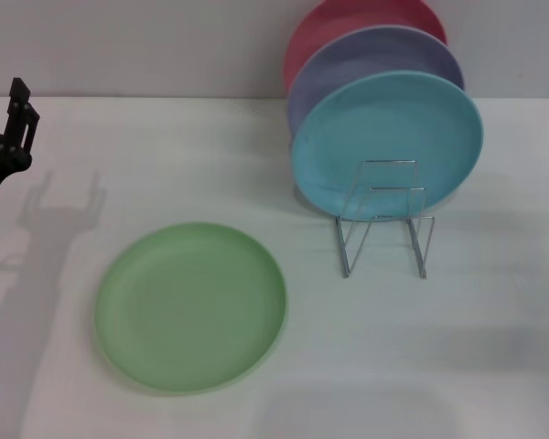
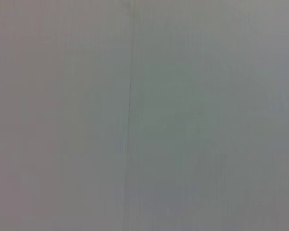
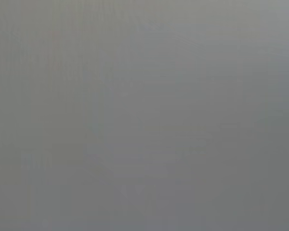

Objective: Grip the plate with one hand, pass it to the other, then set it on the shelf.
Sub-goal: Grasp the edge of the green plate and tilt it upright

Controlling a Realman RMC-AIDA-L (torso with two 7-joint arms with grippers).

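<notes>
Risk first: light-green plate [image 1: 191,307] lies flat on the white table [image 1: 494,329], rim low against the surface, so a claw coming from the side may slide over the edge or push the plate instead of pinching it. A thin rim hold could also let it tip during the handover.

Left claw [image 1: 16,114] at the table's far left edge, well apart from the plate, which sits to its right and nearer the robot. Its fingers are partly spread, not pressed together. Right claw not in view; both wrist views show only blank grey.

Plate round, face up, no long axis. Wire rack [image 1: 385,219] is further right of the claw, holding turquoise plate [image 1: 387,146], lavender plate [image 1: 375,57] and pink plate [image 1: 357,18] upright; front slots free.
</notes>
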